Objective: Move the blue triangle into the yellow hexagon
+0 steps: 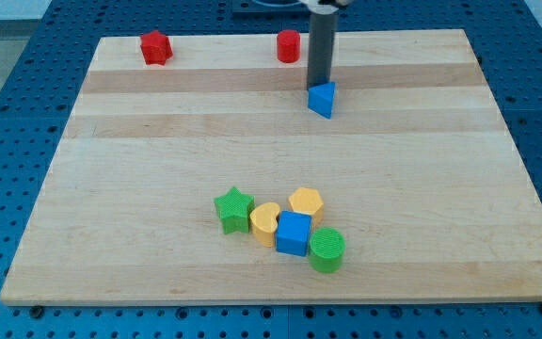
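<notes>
The rod, with no pincer and holding nothing, has my tip [319, 87] apparently touching the blue triangle [323, 99] from the top side, well above the yellow hexagon [306, 202]; push straight down, correcting sideways slip.

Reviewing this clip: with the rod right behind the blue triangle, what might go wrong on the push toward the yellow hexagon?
1. My tip meets the blue triangle near its top-left edge, so the angled block may rotate and slip off sideways.
2. The yellow hexagon sits tight among the blue cube, yellow heart and green cylinder; an overshoot could scatter them.
</notes>
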